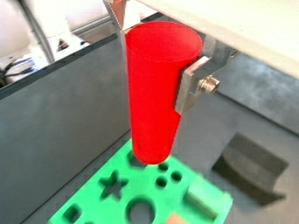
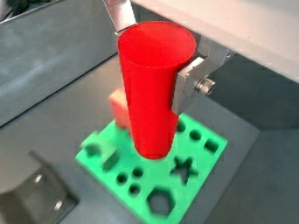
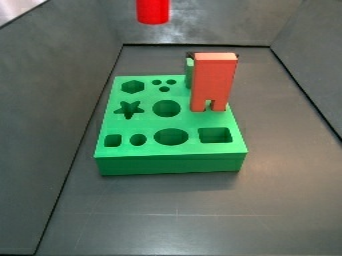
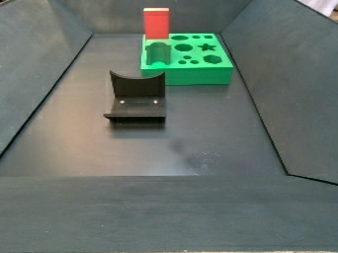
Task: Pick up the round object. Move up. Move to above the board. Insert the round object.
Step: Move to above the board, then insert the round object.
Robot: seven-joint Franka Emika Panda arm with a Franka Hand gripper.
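My gripper [image 1: 158, 61] is shut on the round object [image 1: 152, 114], a tall bright red cylinder peg, held upright between the silver fingers [image 1: 193, 83]. Both wrist views show this grip [image 2: 158, 61]. The peg [image 2: 152, 114] hangs well above the green board [image 2: 111, 166], clear of its cut-out holes. In a side view only the peg's lower end [image 3: 152, 10] shows, high over the board's far side [image 3: 171, 150]; the gripper is out of that view. The board also shows in a wrist view [image 1: 87, 197] and in a side view [image 4: 211, 69].
A red-orange block with a cream top [image 3: 211, 82] stands in the board near its back right corner, and shows in other views too [image 2: 117, 107] [image 4: 157, 22]. The dark fixture [image 4: 136, 96] stands on the floor beside the board. Dark walls enclose the bin.
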